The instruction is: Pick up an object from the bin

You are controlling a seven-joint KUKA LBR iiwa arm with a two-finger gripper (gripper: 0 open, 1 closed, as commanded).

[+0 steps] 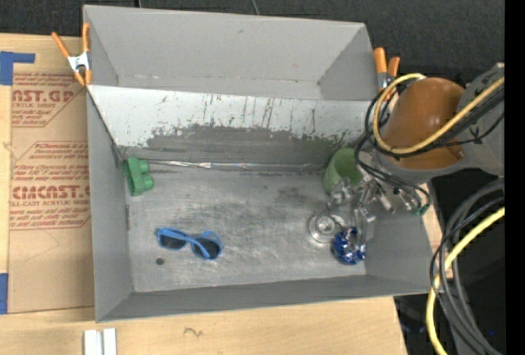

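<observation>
Close beside my claw, whose spread I cannot tell: one blue-and-white trinket, one clear round piece, one green rounded item.

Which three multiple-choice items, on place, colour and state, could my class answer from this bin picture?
1. Where in the bin is the gripper? A left side; B right side; C middle.
2. What colour is the block by the left wall? A red; B green; C yellow.
3. How are the blue sunglasses? A held aloft; B hanging over the rim; C lying loose on the floor.
Key: B, it stands near the right wall; B, plainly green; C, they lie apart from the gripper.
</observation>
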